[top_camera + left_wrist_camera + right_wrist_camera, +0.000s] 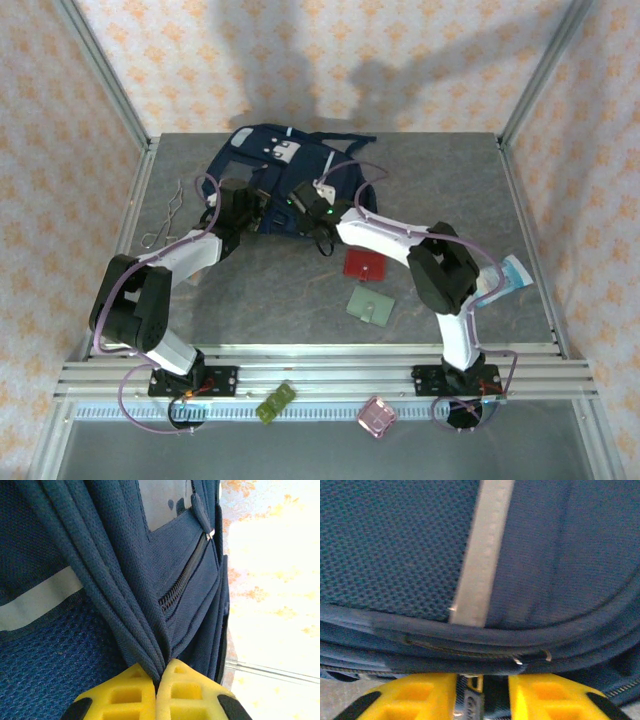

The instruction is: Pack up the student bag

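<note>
Student bag (pixel 250 150) lies at far centre of table (pixel 450 190), front patches up. Your left gripper (pixel 157 672): fingers closed tight, pinching fold of bag's navy fabric beside zipper (pixel 182 575). Your right gripper (pixel 482 687): fingers apart at bag's edge, metal zipper pull (pixel 471 696) between them; cannot tell whether pull is clamped. Red card (pixel 365 264) and green card (pixel 370 305) lie on table, apart from bag.
</note>
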Motion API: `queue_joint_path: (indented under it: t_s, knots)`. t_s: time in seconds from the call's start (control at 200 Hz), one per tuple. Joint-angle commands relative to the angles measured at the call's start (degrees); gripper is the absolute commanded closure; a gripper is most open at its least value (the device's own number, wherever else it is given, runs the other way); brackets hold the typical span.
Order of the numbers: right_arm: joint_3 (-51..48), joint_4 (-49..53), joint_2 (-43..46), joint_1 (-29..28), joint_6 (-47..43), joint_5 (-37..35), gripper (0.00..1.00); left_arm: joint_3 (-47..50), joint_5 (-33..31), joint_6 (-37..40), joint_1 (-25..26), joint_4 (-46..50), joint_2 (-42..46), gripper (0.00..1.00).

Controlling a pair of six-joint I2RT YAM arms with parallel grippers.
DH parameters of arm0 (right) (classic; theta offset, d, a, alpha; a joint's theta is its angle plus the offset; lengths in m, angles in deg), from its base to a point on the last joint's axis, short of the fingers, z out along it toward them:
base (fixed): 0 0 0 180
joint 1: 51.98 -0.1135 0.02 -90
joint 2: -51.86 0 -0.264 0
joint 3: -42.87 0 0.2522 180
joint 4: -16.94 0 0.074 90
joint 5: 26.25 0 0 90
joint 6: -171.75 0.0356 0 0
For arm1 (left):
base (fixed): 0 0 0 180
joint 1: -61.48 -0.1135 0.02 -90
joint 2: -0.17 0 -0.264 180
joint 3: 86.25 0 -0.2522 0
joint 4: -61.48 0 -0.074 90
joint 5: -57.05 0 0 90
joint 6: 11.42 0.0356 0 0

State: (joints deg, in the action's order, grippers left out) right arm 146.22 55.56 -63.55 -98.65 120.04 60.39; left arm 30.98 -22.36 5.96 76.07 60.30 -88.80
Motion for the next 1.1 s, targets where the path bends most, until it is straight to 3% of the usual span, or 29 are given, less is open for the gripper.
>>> queue_joint_path:
  t_s: [0.0, 0.075, 0.16, 0.215, 0.621, 1.096]
  knots:
    - [3.05, 0.62, -2.21, 0.29, -1.33, -0.07, 0.74, -0.74, 2.42, -0.75, 0.53, -5.67, 3.00, 1.00]
    - [2.59, 0.45, -2.27, 0.27, -1.67, 1.11, 0.90, -0.56, 2.33, -0.76, 0.53, -5.87, 2.94, 1.00]
    - [1.72, 0.98, -1.51, 0.29, -1.76, 1.51, 0.93, -0.48, 2.33, -0.86, 0.44, -6.24, 2.69, 1.00]
    - [0.64, 0.97, -0.68, 0.35, -2.05, 1.14, 1.00, -0.38, 2.33, -0.92, 0.35, -6.48, 2.51, 1.00]
    - [-6.44, 2.62, 5.13, 3.24, -7.52, -0.95, 1.00, 0.56, 2.12, 0.51, -1.04, -5.62, 3.05, 1.00]
    - [-12.14, 5.42, 9.51, 9.50, -17.85, -18.31, 1.00, 1.15, 0.84, 4.30, -2.37, -2.72, 3.20, 1.00]
